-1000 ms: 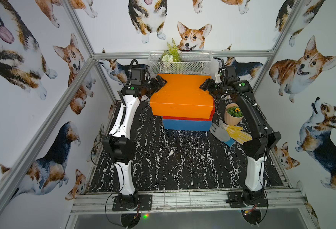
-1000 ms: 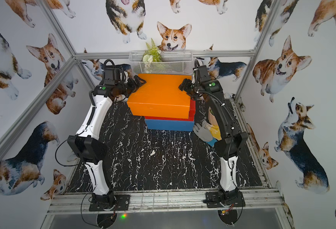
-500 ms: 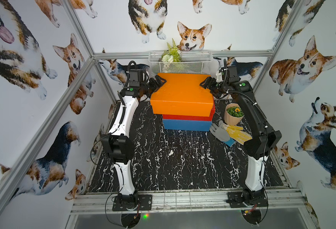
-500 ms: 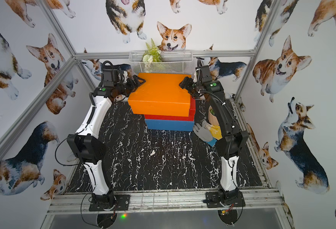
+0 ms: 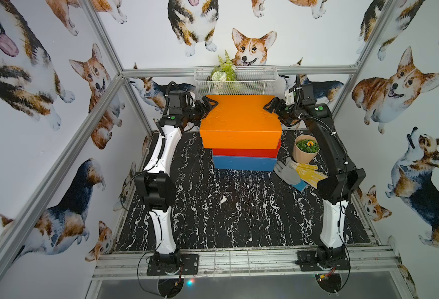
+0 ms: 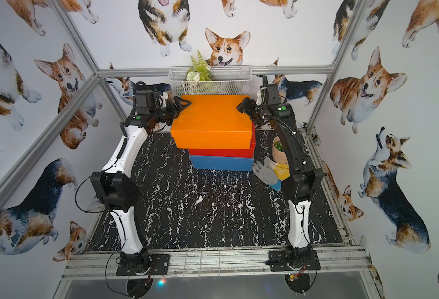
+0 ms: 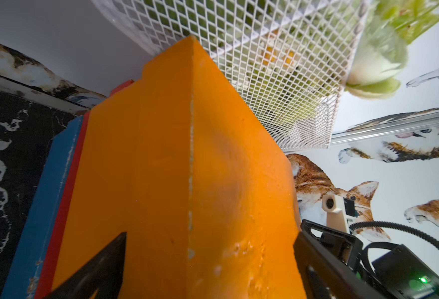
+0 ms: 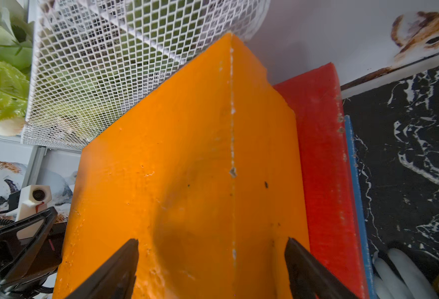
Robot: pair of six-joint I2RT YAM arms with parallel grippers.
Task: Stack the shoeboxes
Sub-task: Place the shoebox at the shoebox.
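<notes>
White walls (image 5: pixel 161 46) printed with corgis enclose a black marble-patterned floor (image 5: pixel 226 212) (white veins throughout); a silver frame (image 5: pixel 161 72) lines the far wall.

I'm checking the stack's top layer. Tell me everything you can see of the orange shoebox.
The orange shoebox is a lidded rectangular box, matte and roughly painted, with white chips along its edges. It lies flat atop the red shoebox, shifted slightly toward the left arm's side, its back near the wire basket. The left claw and right claw straddle its upper end edges, open; contact is unclear.
</notes>
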